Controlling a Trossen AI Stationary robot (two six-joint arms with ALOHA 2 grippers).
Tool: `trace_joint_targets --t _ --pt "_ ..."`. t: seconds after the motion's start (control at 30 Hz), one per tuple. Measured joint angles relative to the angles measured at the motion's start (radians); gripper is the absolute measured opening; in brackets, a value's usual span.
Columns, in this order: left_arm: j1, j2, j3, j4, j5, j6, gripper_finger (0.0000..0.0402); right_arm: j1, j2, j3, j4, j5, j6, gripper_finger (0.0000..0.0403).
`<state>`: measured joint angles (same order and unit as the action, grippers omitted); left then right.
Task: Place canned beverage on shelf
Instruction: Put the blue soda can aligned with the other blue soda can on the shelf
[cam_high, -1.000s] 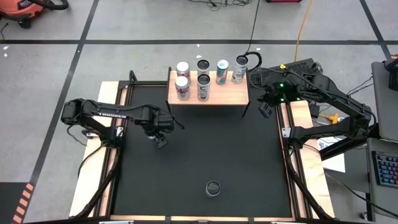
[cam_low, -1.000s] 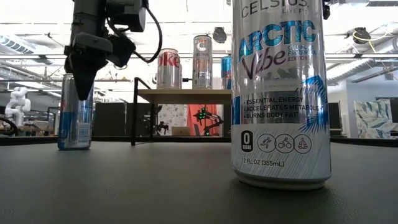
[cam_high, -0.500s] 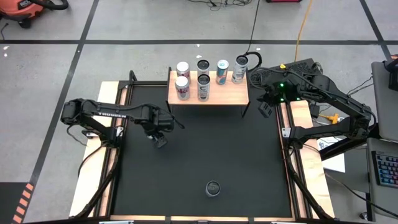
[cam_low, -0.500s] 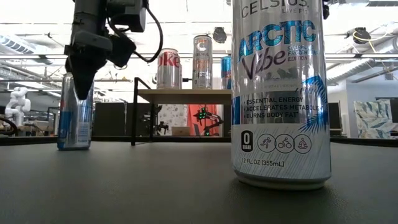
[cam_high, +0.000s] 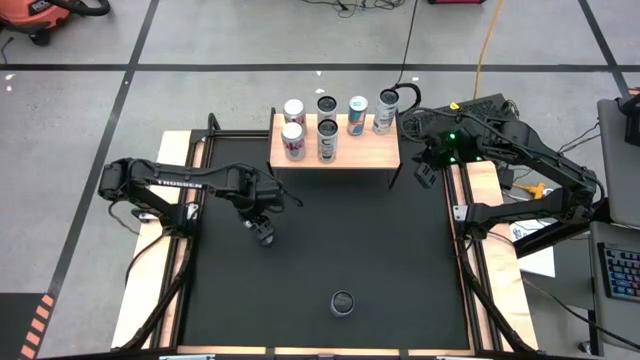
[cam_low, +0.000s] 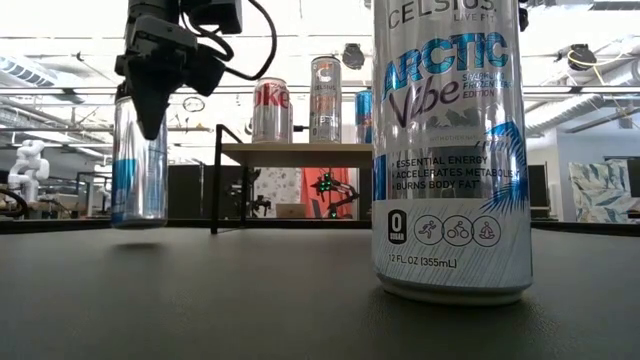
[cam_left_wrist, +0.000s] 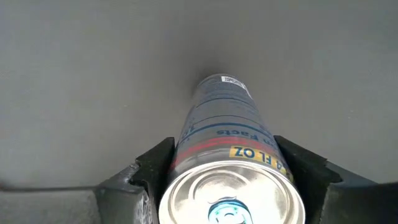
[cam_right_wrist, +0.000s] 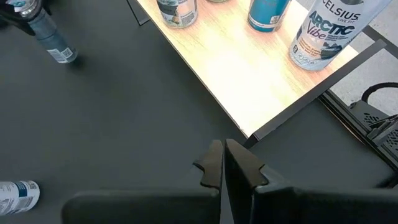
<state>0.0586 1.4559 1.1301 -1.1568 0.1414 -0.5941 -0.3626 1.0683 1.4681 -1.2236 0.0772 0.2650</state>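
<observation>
Above mat — can (cam_low: 139, 160) in left gripper (cam_high: 262, 228)

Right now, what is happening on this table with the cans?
The left gripper has shut its fingers on a slim silver and blue can and holds it just above the black table. Six cans already stand on the wooden shelf. Another can waits near the front edge. The right gripper rests shut beside the shelf.
</observation>
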Motion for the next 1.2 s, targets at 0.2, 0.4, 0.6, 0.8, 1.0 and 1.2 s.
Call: trace_joint_targets --t 0.2,0.4,0.6,0.8,1.0,1.2 --pt "0.000 0.000 0.000 0.001 -0.014 0.000 0.0220 0.000 0.000 0.000 0.001 0.000 0.003 0.0000" --pt "0.000 0.000 0.000 -0.001 -0.014 0.007 0.0221 0.000 0.000 0.000 0.001 0.000 0.003 0.0000" --pt "0.000 0.000 0.000 -0.001 -0.019 0.007 0.0221 0.000 0.000 0.000 0.004 0.000 -0.003 0.0000" --pt "0.000 0.000 0.000 -0.002 -0.019 0.006 0.0221 -0.001 0.000 0.000 0.008 -0.101 0.011 0.0006" --pt "0.000 0.000 0.000 0.002 -0.026 0.000 0.0221 0.000 0.000 0.000 0.000 -0.159 0.022 0.0074" --pt "0.000 0.000 0.000 0.007 -0.026 0.006 0.0221 0.000 0.000 0.000 -0.028 -0.161 0.098 0.0192"
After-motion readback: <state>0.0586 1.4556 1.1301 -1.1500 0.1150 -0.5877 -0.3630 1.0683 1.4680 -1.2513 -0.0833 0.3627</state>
